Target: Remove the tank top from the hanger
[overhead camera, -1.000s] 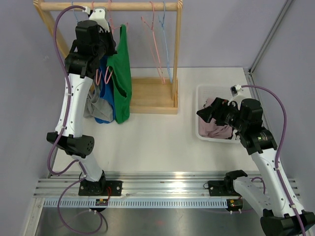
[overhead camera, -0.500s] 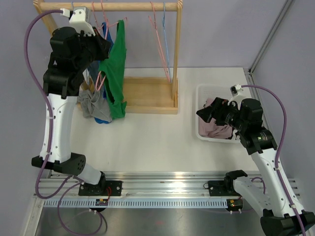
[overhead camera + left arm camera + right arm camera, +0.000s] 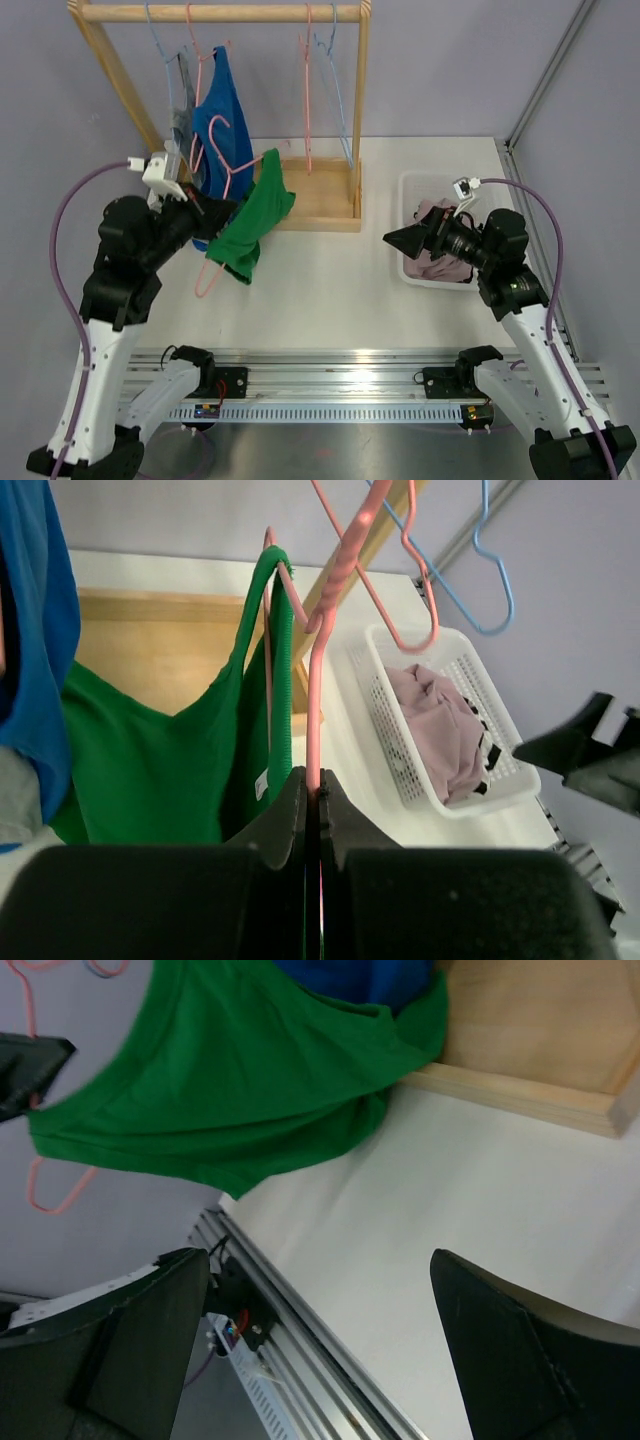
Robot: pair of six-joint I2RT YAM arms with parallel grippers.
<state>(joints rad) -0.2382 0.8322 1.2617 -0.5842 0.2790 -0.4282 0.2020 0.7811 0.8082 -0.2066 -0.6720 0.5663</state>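
- Our left gripper (image 3: pixel 313 792) has its jaws pressed together on the thin wire of the pink hanger (image 3: pixel 314 710). It holds the hanger up in the air with the hook off the rail of the wooden rack (image 3: pixel 220 12).
- From that pinch the hanger's long line runs up and away from the fingers. One strap of the green tank top (image 3: pixel 150 770) is looped over it near the top.
- From above, the tank top (image 3: pixel 250 225) hangs just beside the left gripper (image 3: pixel 208 212), on its right side. It hangs in front of the rack's base and is bunched and slack, with the hem lowest.
- Our right gripper (image 3: pixel 395 240) is spread wide and holds nothing. It points left across the table, toward the cloth, but well apart from it.
- In the right wrist view the tank top (image 3: pixel 250 1090) is only in the upper left, with bare table showing between the spread fingers (image 3: pixel 130 1360).
- We judge the right arm to be the free one for pulling the strap off.
- Behind the right gripper sits the white basket (image 3: pixel 405 190).
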